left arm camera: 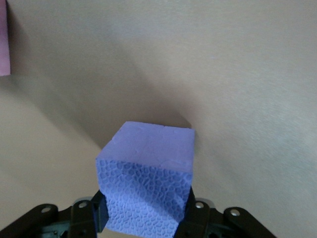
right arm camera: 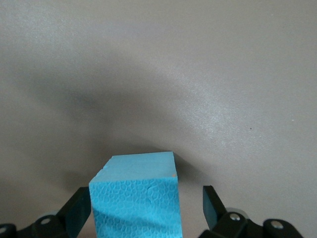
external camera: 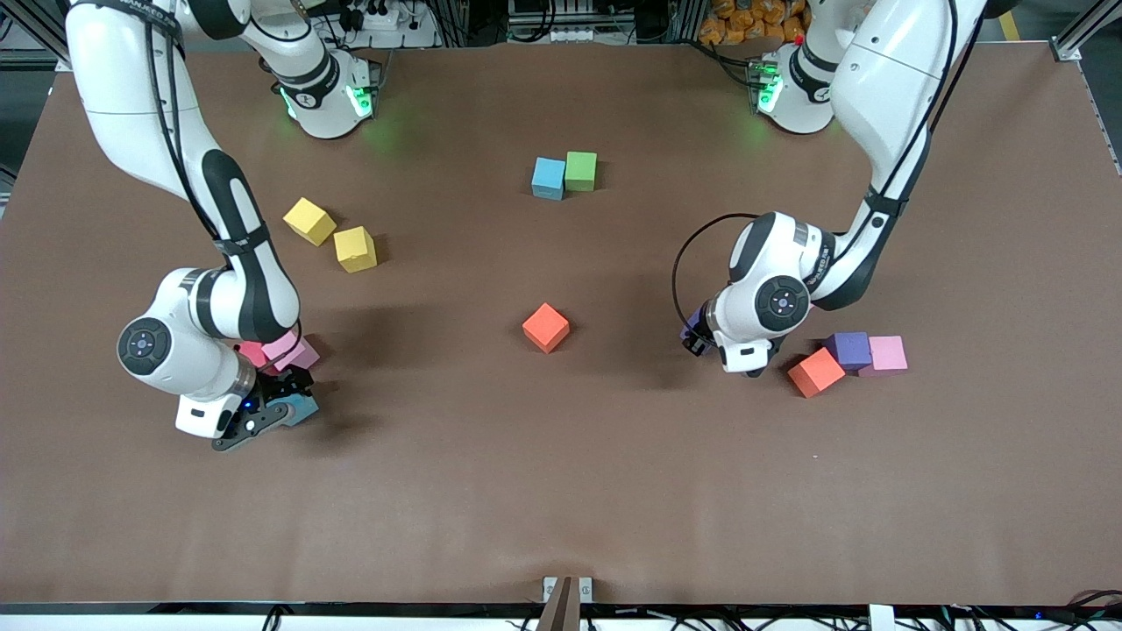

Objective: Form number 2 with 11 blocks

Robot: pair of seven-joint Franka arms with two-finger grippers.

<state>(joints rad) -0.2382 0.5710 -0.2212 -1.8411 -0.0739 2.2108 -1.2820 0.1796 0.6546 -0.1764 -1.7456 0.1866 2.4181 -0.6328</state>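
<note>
Presently, blocks lie scattered: a cyan-green pair (external camera: 564, 175) toward the robots' edge, an orange cube (external camera: 546, 327) mid-bench. Left gripper (left arm camera: 143, 218): fingers clamped on a purple cube (left arm camera: 146, 178). Right gripper (right arm camera: 146, 210): fingers spread around a cyan cube (right arm camera: 136, 196), ungripped. Risk: clipping neighbouring pink cubes (external camera: 289, 350).
</note>
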